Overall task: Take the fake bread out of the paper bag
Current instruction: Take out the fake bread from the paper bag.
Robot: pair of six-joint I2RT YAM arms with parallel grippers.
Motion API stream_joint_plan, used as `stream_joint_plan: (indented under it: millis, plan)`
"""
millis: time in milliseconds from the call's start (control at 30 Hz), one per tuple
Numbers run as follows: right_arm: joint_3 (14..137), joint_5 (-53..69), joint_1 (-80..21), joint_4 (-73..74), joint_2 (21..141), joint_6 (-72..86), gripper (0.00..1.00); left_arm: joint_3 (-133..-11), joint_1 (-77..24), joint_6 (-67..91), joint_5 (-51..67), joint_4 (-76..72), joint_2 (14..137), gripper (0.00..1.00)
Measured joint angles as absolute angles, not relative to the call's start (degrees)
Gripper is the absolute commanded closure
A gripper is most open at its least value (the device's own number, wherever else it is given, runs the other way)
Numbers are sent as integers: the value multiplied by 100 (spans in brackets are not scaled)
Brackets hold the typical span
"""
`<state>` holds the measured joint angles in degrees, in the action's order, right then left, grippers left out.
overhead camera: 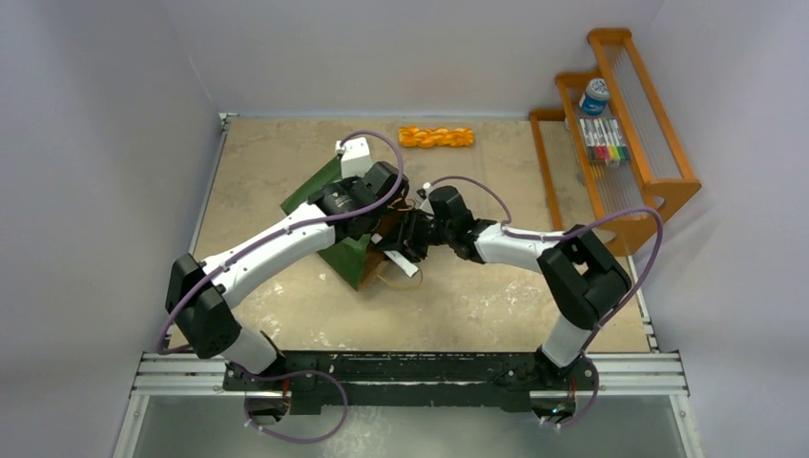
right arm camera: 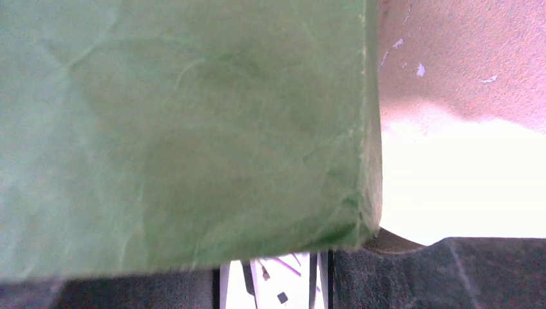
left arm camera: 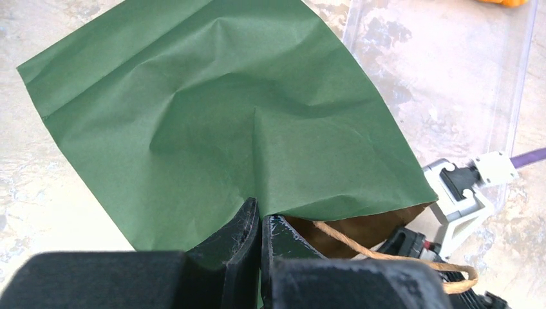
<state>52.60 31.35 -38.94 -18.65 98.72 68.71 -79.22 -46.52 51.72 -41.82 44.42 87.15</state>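
Observation:
The dark green paper bag [overhead camera: 329,224] lies on the table's middle left, its mouth toward the right. In the left wrist view the paper bag [left arm camera: 212,116] shows its brown inside and a cord handle [left arm camera: 386,254]. My left gripper [left arm camera: 260,222] is shut on the bag's upper mouth edge; it also shows in the top view [overhead camera: 386,221]. My right gripper [overhead camera: 408,240] is at the mouth. In the right wrist view its fingers [right arm camera: 438,273] stand apart, and green paper [right arm camera: 180,129] covers their tips. A braided orange bread stick [overhead camera: 436,136] lies at the far middle. Other bread is hidden.
A wooden rack [overhead camera: 658,181] stands at the right edge, holding coloured markers [overhead camera: 604,140] and a blue-and-white tub [overhead camera: 594,94]. A clear plastic tray [left arm camera: 451,71] lies on the table beyond the bag. White walls close in the table.

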Motion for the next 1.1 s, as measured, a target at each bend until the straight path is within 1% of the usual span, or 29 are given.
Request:
stream_joint_plan:
  millis: [633,1100]
  plan:
    - [5236,2641,-3892,-1103,8844,6316,100,-8005,-4386,5461,-4584,4471,8927,100]
    - [4718,2504,-3892,-840,8084,6169,100,-8132,-3981,5795,-4661,4414,8971,100]
